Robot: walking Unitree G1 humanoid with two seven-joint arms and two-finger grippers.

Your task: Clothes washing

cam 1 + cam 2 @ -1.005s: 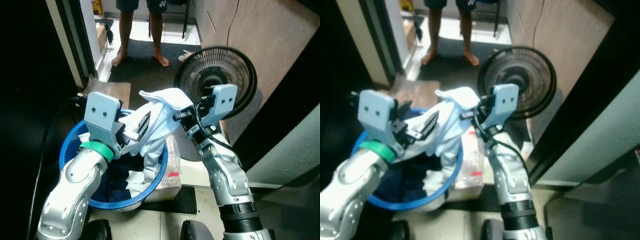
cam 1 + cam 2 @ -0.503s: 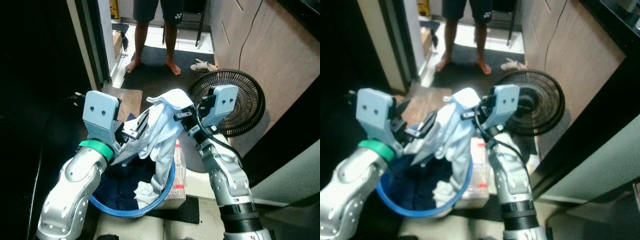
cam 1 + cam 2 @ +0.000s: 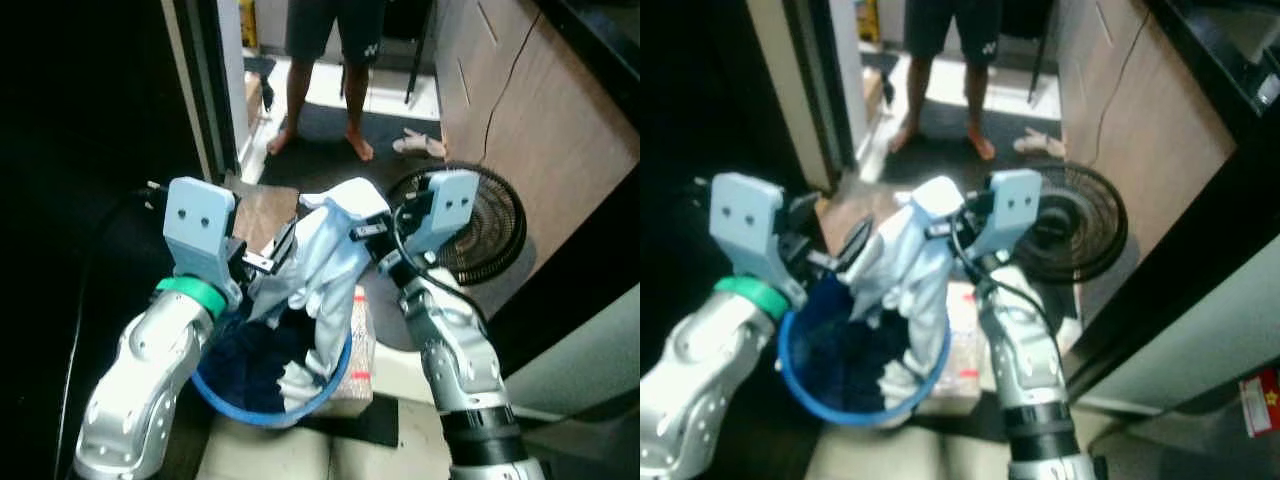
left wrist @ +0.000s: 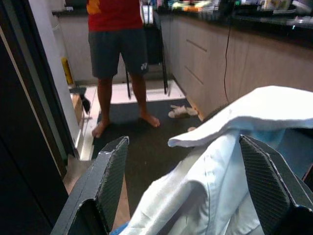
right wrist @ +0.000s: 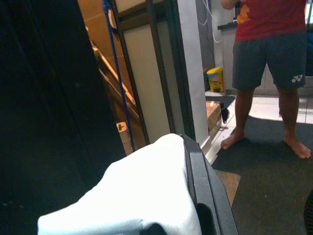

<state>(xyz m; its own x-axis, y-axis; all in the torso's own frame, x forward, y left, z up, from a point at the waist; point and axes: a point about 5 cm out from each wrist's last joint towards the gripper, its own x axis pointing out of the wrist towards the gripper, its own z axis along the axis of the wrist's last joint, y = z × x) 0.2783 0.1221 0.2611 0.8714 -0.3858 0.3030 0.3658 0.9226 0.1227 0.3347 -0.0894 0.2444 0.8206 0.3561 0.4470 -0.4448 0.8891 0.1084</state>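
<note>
A white garment (image 3: 325, 260) hangs between my two grippers above a blue basin (image 3: 262, 412) that holds dark blue clothes (image 3: 245, 352) and some white cloth. My right gripper (image 3: 362, 232) is shut on the garment's top fold; in the right wrist view the cloth (image 5: 146, 196) is pressed against one black finger (image 5: 205, 191). My left gripper (image 3: 275, 255) is open at the garment's left side. The left wrist view shows its fingers (image 4: 110, 181) spread wide, with the cloth (image 4: 210, 176) draped between them. The garment's tail trails down into the basin.
A black floor fan (image 3: 490, 225) stands just right of my right arm. A clear plastic box (image 3: 357, 350) sits against the basin. A barefoot person (image 3: 330, 60) stands on the dark mat ahead, slippers (image 3: 420, 145) nearby. A dark doorway and door frame (image 3: 200, 90) lie to the left.
The view has risen and tilted, so the basin and fan look lower and smaller. The garment is lifted higher out of the basin, still held by my right gripper only.
</note>
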